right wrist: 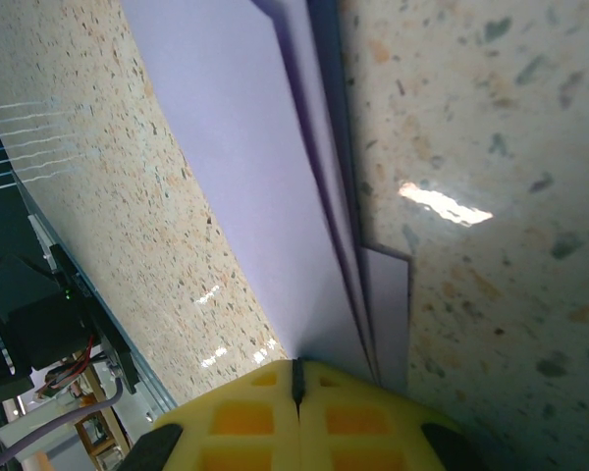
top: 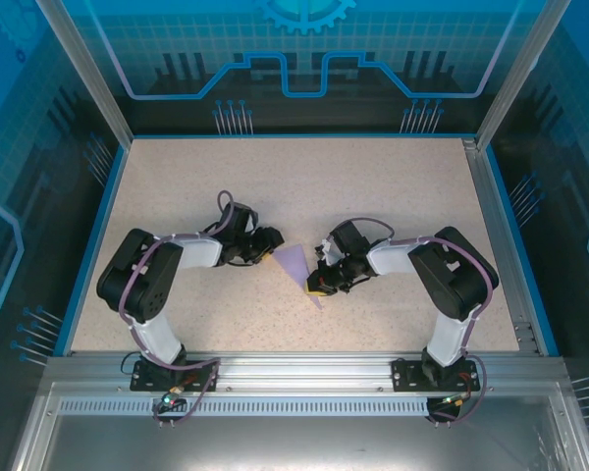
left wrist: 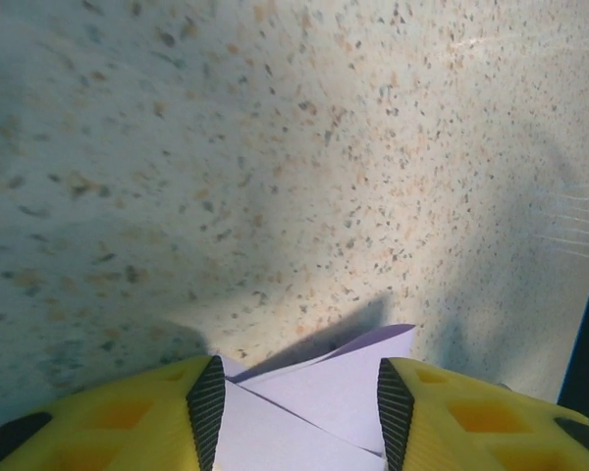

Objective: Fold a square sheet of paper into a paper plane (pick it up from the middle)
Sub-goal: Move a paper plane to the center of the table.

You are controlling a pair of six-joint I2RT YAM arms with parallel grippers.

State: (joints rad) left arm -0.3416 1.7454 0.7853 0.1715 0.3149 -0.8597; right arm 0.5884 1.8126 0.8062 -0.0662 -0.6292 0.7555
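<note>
- The speckled table (top: 373,186) carries everything; the arms reach in from its 6 o'clock edge.
- The left arm (top: 147,280) bends in from 8 o'clock and the right arm (top: 452,275) from 4 o'clock. Both wrists meet near the middle of the table.
- The paper plane (top: 294,265), half-folded lavender paper, lies flat just toward 6 o'clock from the table's centre, between the two wrists. In the top view it is a narrow wedge. Its long axis runs from 11 o'clock to 5 o'clock, with the broad end at 11 and the sharp tip pointing to 5. The right wrist view shows several layers stacked along one long edge, and one small flap sticks out to 3 o'clock.
- The left gripper (left wrist: 294,392) sits at the broad end. Its yellow fingers (left wrist: 128,417) stand apart, about halfway, and the folded paper fills the gap between the dark pads (left wrist: 208,407). Whether the pads press on the paper's edges cannot be told.
- The right gripper (right wrist: 296,378) sits near the tip. Its jaws are together, and the paper's layers run straight into the seam, so it is pinching the paper.
</note>
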